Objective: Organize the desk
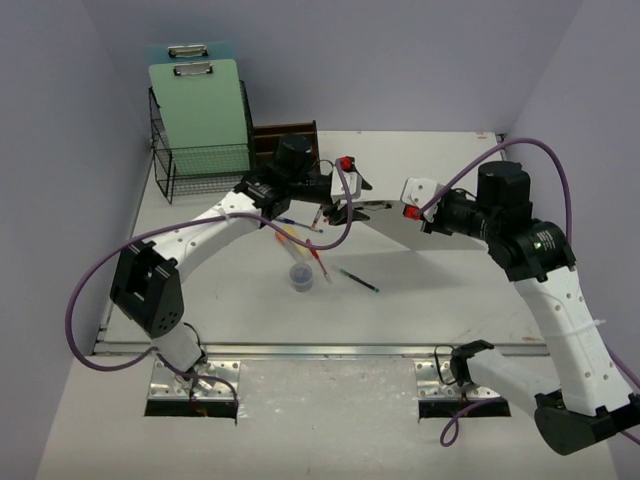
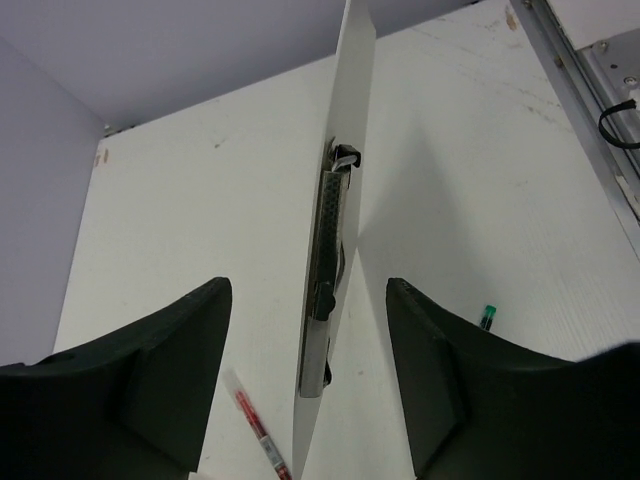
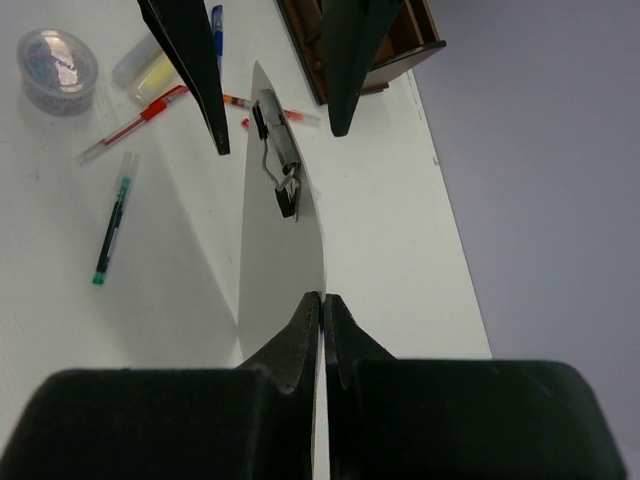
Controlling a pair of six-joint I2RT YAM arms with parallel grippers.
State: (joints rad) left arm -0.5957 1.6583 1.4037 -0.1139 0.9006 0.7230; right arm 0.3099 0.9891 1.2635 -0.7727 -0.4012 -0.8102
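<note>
Right hand (image 3: 322, 310) — clamped on end of white clipboard (image 3: 283, 250) | left hand (image 2: 308, 288) — fingers apart, straddling clip end | board on edge, long axis hand-to-hand | tabletop (image 1: 450, 295) beneath both

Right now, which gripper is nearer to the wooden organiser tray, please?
Left. The left gripper straddles the clip end of the clipboard, close by the tray; the right gripper pinches its opposite edge.
</note>
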